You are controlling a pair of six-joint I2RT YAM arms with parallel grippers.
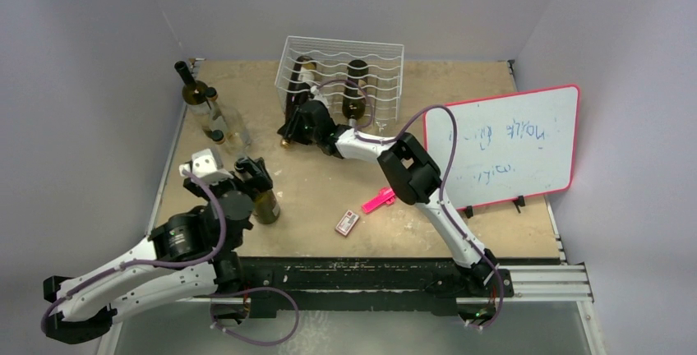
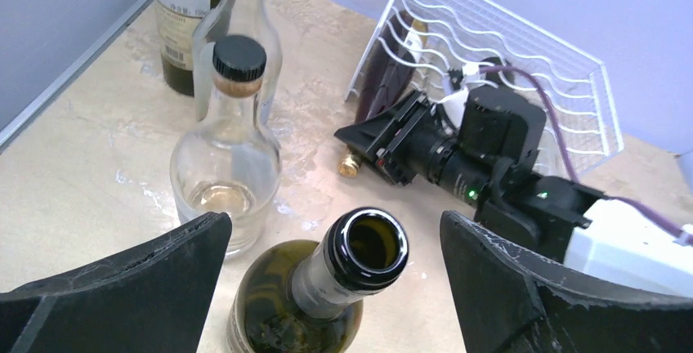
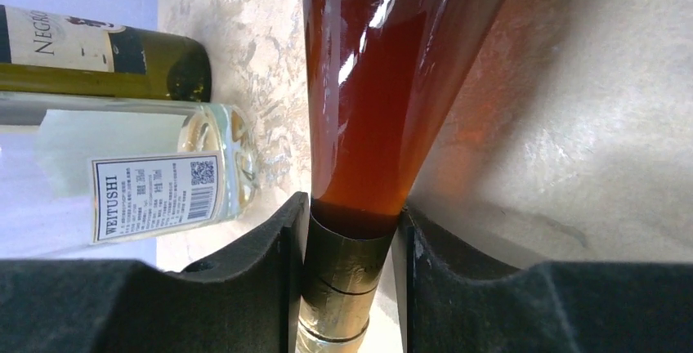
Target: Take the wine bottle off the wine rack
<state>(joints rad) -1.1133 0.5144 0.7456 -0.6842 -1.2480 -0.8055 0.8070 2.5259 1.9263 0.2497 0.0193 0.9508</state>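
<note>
Your right gripper point(image 3: 351, 234) is clamped on the neck of the amber bottle point(image 3: 368, 83), which lies in the left end of the rack point(image 1: 341, 51). Your left gripper point(image 2: 335, 230) gapes over a green bottle point(image 2: 286, 312), well in front of the rack.

- Pale lavender-grey walls point(image 1: 90, 43) enclosing tabletop point(image 1: 468, 84) at left, rear and right.
- Walls showing plain, unbroken surfaces.
- Tabletop showing tan, mottled surface; white scuffs spreading across middle and near edge.
- Metal edge strip point(image 1: 170, 158) running along left side of tabletop.
- Black rail point(image 1: 370, 273) running along near edge; silver slotted rail point(image 1: 551, 277) extending toward right.
- Pink-framed whiteboard point(image 1: 501, 145) leaning upright at right side of tabletop, carrying faint blue writing.
- Grey glossy floor point(image 1: 370, 330) showing below near edge.
- Light falling evenly, casting soft shadows.
</note>
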